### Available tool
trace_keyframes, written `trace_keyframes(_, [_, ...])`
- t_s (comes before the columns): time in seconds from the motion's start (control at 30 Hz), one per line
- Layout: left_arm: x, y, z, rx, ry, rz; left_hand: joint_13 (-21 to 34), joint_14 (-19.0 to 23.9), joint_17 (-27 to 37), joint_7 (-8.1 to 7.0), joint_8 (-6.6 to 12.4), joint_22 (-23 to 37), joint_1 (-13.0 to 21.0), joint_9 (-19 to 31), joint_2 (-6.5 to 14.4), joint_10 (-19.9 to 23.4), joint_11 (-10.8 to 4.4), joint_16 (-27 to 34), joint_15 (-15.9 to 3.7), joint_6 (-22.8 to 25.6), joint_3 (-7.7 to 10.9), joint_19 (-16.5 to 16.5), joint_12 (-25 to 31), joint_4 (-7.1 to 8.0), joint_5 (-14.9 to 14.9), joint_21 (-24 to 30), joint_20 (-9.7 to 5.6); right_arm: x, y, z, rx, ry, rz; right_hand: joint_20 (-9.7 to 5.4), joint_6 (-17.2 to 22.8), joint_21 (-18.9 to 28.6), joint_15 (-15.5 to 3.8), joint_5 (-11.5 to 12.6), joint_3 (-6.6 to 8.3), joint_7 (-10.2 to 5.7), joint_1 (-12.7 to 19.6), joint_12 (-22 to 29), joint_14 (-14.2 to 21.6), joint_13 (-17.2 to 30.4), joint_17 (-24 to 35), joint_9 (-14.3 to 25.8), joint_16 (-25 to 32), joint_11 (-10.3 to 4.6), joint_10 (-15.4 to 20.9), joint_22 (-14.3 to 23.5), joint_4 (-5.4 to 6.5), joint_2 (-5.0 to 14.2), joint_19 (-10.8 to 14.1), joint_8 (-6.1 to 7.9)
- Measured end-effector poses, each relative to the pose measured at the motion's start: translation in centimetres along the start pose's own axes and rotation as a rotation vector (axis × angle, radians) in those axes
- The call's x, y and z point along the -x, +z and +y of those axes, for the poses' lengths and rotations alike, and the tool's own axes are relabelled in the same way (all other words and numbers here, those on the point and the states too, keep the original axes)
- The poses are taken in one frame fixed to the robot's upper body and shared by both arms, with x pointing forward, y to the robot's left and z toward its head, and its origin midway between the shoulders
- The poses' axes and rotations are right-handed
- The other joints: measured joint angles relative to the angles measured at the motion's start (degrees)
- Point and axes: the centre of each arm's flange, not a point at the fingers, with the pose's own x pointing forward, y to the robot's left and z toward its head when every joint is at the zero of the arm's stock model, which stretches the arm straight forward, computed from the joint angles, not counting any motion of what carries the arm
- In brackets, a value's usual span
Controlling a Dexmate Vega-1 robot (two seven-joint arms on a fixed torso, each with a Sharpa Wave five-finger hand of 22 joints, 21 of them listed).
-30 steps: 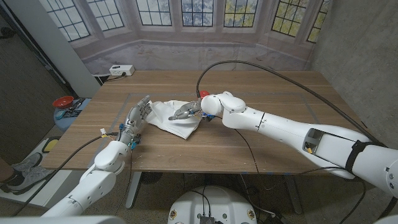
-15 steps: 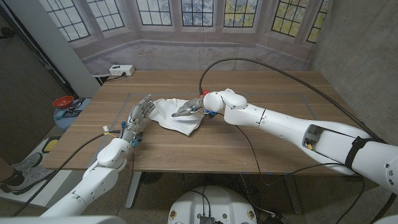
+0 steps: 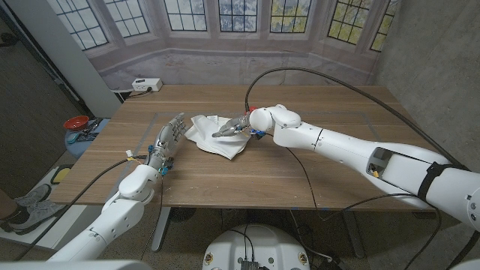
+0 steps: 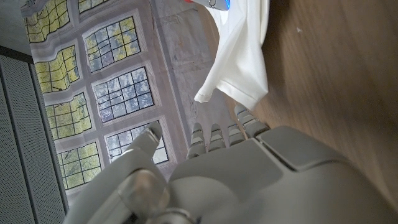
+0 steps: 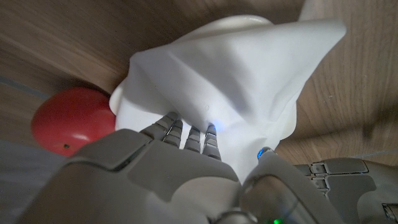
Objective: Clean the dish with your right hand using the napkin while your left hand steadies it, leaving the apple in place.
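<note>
Here, view by view:

Head view — right robot hand (image 3: 234,127): fingers pressed down onto the white napkin (image 3: 214,135), which lies crumpled on the wooden counter (image 3: 300,169) and drapes toward the robot; whether the fingers pinch the cloth or only press on it cannot be told.
Head view — left robot hand (image 3: 168,140): is held edge-on above the counter just beside the napkin's near-left border, fingers stretched out and slightly apart, holding nothing; whether it touches the cloth is unclear.
Head view — apple (image 3: 248,110): only a red sliver is visible, just behind the right robot hand.

Left wrist view — left robot hand (image 4: 230,134): fingertips reach toward a hanging fold of the napkin (image 4: 239,56), with nothing between them.

Right wrist view — right robot hand (image 5: 189,137): fingertips sink into the napkin (image 5: 236,68), which is bunched into a peaked heap right in front of them.
Right wrist view — dish (image 5: 242,22): a pale rounded rim peeks out past the cloth — the rest is covered.
Right wrist view — apple (image 5: 71,118): red, on the counter, just beside the napkin's edge.
</note>
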Motion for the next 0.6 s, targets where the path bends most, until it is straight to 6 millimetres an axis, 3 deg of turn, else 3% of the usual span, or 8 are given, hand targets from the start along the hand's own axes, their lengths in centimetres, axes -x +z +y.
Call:
trace_keyframes(0.3, [0.2, -0.1, -0.4, 0.002, -0.002, 0.002, 0.0, 0.0, 0.0, -0.32, 0.0, 0.0, 0.0, 0.0, 0.0, 0.32, 0.31, 0.0, 0.0, 0.31, 0.0, 0.0, 0.0, 0.0, 0.0, 0.0, 0.0, 0.3, -0.3, 0.5, -0.011, 0.003, 0.002, -0.09, 0.53, -0.02, 0.31, 0.0, 0.18, -0.1, 0.0, 0.0, 0.31, 0.0, 0.0, -0.01, 0.0, 0.2, 0.2, 0.0, 0.18, 0.0, 0.09, 0.0])
trace_keyframes(0.6, [0.4, -0.1, -0.7, 0.003, -0.005, 0.004, 0.0, 0.0, 0.0, -0.32, 0.0, 0.0, 0.0, 0.0, 0.0, 0.54, 0.09, 0.0, 0.0, 0.31, 0.24, 0.0, 0.0, -0.24, 0.0, 0.0, 0.0, 0.9, 0.6, 1.4, -0.015, 0.004, -0.02, -0.09, 0.73, -0.29, 0.31, 0.22, 0.24, 0.1, 0.0, 0.0, 0.31, -0.01, 0.0, -0.02, 0.0, 0.31, 0.3, 0.0, 0.25, 0.0, 0.09, 0.0])
